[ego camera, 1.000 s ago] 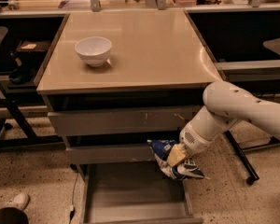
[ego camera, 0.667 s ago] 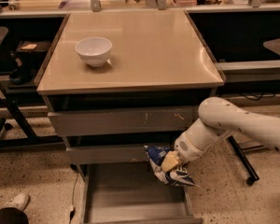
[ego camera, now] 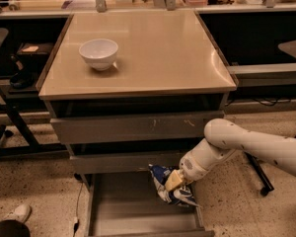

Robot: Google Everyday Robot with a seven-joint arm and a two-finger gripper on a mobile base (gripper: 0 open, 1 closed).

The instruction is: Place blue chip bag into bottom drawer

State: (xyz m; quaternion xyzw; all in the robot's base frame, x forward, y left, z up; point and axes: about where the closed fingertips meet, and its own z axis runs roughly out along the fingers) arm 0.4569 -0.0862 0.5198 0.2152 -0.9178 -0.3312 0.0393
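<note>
The blue chip bag (ego camera: 166,187) is a crinkled dark-blue foil bag with white patches. It hangs over the right side of the open bottom drawer (ego camera: 133,212), the lowest grey drawer of the beige-topped cabinet, pulled out with a plain grey tray inside. My gripper (ego camera: 175,180) comes in from the right on a white arm and is shut on the blue chip bag, holding it just above the drawer's tray near its right wall.
A white bowl (ego camera: 98,54) stands on the beige cabinet top (ego camera: 153,48). Two shallower grey drawers (ego camera: 133,128) sit shut above the open one. A dark chair (ego camera: 5,73) stands at left and a shoe (ego camera: 15,214) at lower left. A chair base (ego camera: 259,174) is at right.
My gripper has carried the blue chip bag down and slightly left, from beside the drawer's right edge to over the open bottom drawer.
</note>
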